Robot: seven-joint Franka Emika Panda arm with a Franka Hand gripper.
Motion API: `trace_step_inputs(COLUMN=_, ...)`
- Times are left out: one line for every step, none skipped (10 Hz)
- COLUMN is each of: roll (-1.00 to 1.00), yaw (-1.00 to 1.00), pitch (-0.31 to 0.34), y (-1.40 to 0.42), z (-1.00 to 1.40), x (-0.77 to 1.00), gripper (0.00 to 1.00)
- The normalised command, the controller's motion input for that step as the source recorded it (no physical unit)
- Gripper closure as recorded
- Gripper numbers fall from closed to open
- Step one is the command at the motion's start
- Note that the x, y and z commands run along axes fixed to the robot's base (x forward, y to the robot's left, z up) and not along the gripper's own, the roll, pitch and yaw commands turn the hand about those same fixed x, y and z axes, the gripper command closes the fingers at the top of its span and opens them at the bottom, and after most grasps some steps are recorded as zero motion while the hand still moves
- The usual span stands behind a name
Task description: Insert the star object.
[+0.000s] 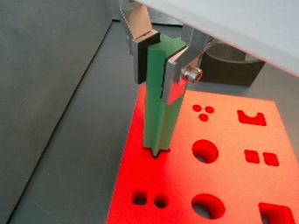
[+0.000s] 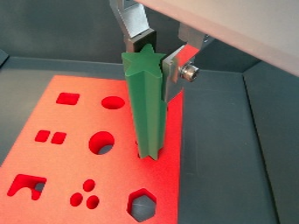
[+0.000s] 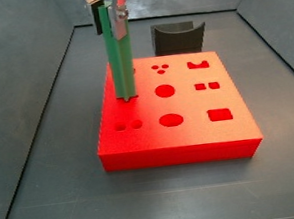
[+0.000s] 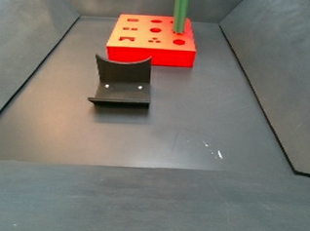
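Note:
The star object (image 2: 147, 105) is a long bright green peg with a star-shaped top. It stands upright on the red block (image 2: 76, 118), and its lower end sits at a dark hole near the block's edge (image 1: 153, 154). My gripper (image 1: 156, 90) is shut on the peg's upper part, with a silver finger (image 1: 177, 74) on each side. The gripper (image 2: 149, 79) and the peg show in both wrist views. In a side view the gripper (image 3: 109, 23) holds the peg (image 3: 117, 60) over the block's left part (image 3: 182, 147). In a side view the peg (image 4: 182, 16) rises past the frame's top, so the gripper is out of view there.
The red block (image 4: 150, 56) has several shaped holes: round, square, double-dot and others. A dark grey curved holder (image 4: 121, 82) stands on the grey floor apart from the block; it also shows in a side view (image 3: 178, 39) and a wrist view (image 1: 233, 66). Grey walls enclose the floor.

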Motion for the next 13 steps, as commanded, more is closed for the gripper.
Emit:
trace_step_inputs(roll=0.06, yaw=0.00, pitch=0.039, y=-0.14, z=0.00, x=0.24, gripper=1.00)
trace_step_inputs(roll=0.10, yaw=0.00, pitch=0.047, y=0.00, z=-0.09, x=0.06, gripper=1.00)
trace_step_inputs(roll=0.10, yaw=0.00, pitch=0.044, y=0.00, z=-0.14, x=0.00, gripper=1.00)
trace_step_inputs(roll=0.10, yaw=-0.03, pitch=0.081, y=0.10, z=-0.05, x=-0.09, gripper=1.00)
trace_step_inputs(roll=0.14, yaw=0.00, pitch=0.090, y=0.01, z=0.00, x=-0.11, gripper=1.00)
trace_step_inputs(roll=0.16, yaw=0.05, pitch=0.066, y=0.00, z=0.00, x=-0.08, gripper=1.00)
trace_step_inputs(roll=0.17, yaw=0.06, pitch=0.070, y=-0.05, z=0.00, x=0.00, gripper=1.00)
trace_step_inputs(roll=0.15, yaw=0.05, pitch=0.044, y=-0.07, z=-0.08, x=0.00, gripper=1.00)
trace_step_inputs(roll=0.10, yaw=0.00, pitch=0.023, y=-0.13, z=-0.03, x=0.03, gripper=1.00)
trace_step_inputs(roll=0.00, yaw=0.00, pitch=0.000, y=0.03, z=0.00, x=0.00, gripper=1.00)
trace_step_inputs(roll=0.00, yaw=-0.01, pitch=0.000, y=0.00, z=-0.09, x=0.01, gripper=1.00)
trace_step_inputs(roll=0.06, yaw=-0.07, pitch=0.000, y=0.00, z=-0.14, x=0.00, gripper=1.00)
trace_step_inputs(roll=0.04, yaw=-0.03, pitch=0.070, y=-0.01, z=-0.40, x=0.07, gripper=1.00)
